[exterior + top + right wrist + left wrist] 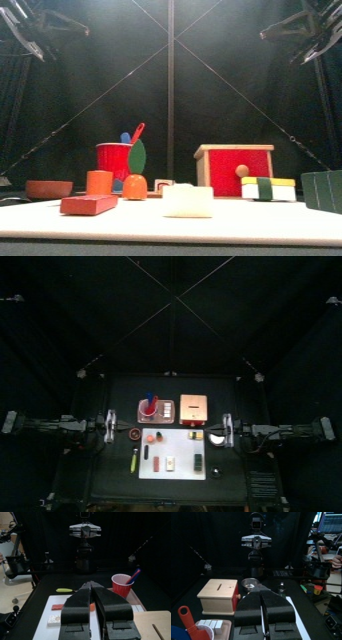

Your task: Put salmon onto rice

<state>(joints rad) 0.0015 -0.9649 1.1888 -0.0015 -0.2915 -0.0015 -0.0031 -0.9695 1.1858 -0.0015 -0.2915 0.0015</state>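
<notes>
We hold both arms pulled back at rest, one at each side of the bench, with nothing yet taken up. Our left fingers are pressed together and empty, and our right fingers likewise meet at the tips with nothing between them; this reads as a starting pose that keeps the middle clear for the overhead camera. The salmon lies flat on the white mat just ahead of our right fingers and a little to one side, near the mat's edge, well within that arm's reach. The rice, a small white block, sits on the same mat just beside it, closer to the right wrist, apart from the salmon. The two lie near each other, we judge, so that the carry is short. Beyond the right fingers stands the red cup with utensils in it, and ahead of the left fingers is the tan box. We judge the task not yet begun.
</notes>
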